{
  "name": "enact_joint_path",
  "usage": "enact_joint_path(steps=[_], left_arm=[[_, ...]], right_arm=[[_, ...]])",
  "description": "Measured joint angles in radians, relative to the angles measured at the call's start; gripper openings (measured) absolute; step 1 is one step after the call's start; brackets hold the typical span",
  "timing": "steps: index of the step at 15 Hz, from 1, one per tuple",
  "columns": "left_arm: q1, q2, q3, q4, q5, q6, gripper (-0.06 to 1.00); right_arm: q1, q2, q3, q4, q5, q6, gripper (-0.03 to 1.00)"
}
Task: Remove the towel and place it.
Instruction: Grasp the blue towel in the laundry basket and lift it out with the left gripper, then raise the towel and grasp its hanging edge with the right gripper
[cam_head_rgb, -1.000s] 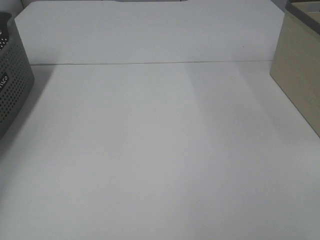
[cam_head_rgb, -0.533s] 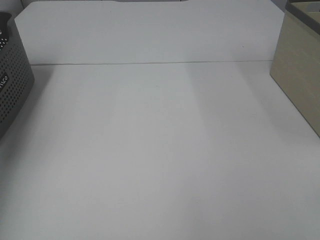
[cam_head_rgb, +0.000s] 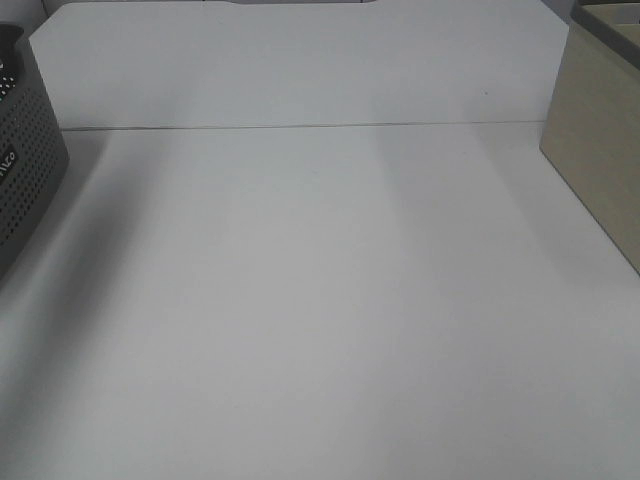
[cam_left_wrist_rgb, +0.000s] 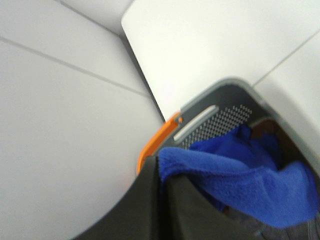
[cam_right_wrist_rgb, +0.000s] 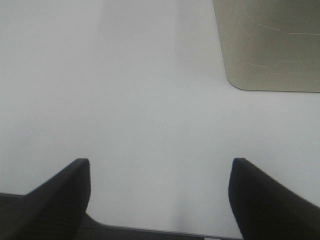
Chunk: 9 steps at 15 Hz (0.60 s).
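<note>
The left hand has moved higher since a second ago. The overhead shot shows the same white surface (cam_head_rgb: 320, 300), and neither hand is in it. The left hand (cam_left_wrist_rgb: 161, 172) is blurry and half cut off, with its fingers pressed together pinching a fold of the blue towel (cam_left_wrist_rgb: 240, 175). The rest of the towel is bunched at the grey perforated basket (cam_left_wrist_rgb: 220, 117) right beyond the fingers, and I can't tell how much is still inside. The right hand (cam_right_wrist_rgb: 160, 195) is spread wide over the surface, gripping nothing, with a beige box (cam_right_wrist_rgb: 270, 45) further out.

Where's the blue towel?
In the left wrist view, the towel is pinched in the left gripper, over the grey basket on the left.
</note>
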Motion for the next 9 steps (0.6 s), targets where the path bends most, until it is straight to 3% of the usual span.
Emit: enact_joint_path(steps=[4,9], left_arm=[[-0.265,-0.002,-0.119,-0.002,-0.016,0.088,0.0],[-0.476,-0.002,-0.125,0.0,0.011,0.138,0.0]], right_arm=[[0.0,0.0,0.0,0.0,0.0,0.0,0.75],[0.0,0.0,0.0,0.004,0.0,0.0,0.75]])
